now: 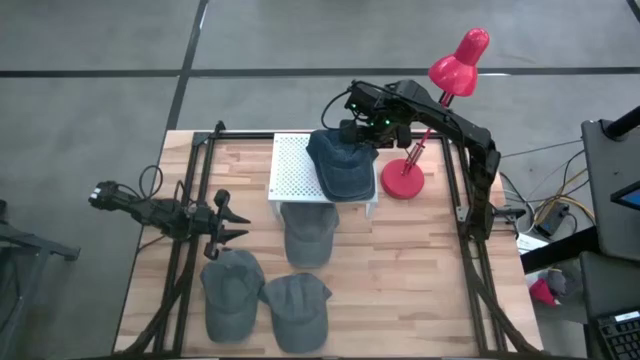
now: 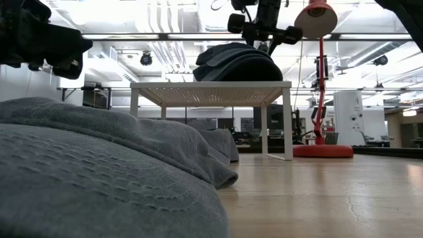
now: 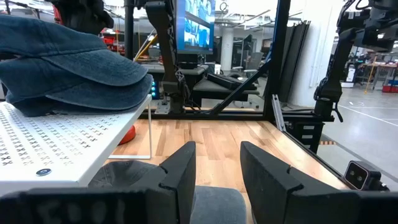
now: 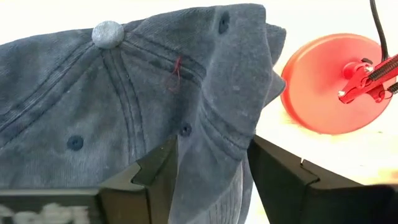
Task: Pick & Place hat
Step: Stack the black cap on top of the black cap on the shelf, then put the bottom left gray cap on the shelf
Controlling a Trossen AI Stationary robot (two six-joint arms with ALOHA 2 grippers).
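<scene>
Right tool (image 1: 352,130) released over blue hat (image 1: 342,165) on white rack (image 1: 293,165), bench (image 1: 420,260) 12 o'clock; left tool (image 1: 232,222) at 9, jaws apart, empty. Low view: hat (image 2: 238,66) atop rack (image 2: 211,92). Right wrist: fingers (image 4: 155,171) straddle hat fold (image 4: 211,143), not pinching.

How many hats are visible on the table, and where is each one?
4. One blue hat lies on the white rack. One grey hat lies partly under the rack's front edge. Two grey hats lie near the table's front. Others may be stacked or hidden.
</scene>
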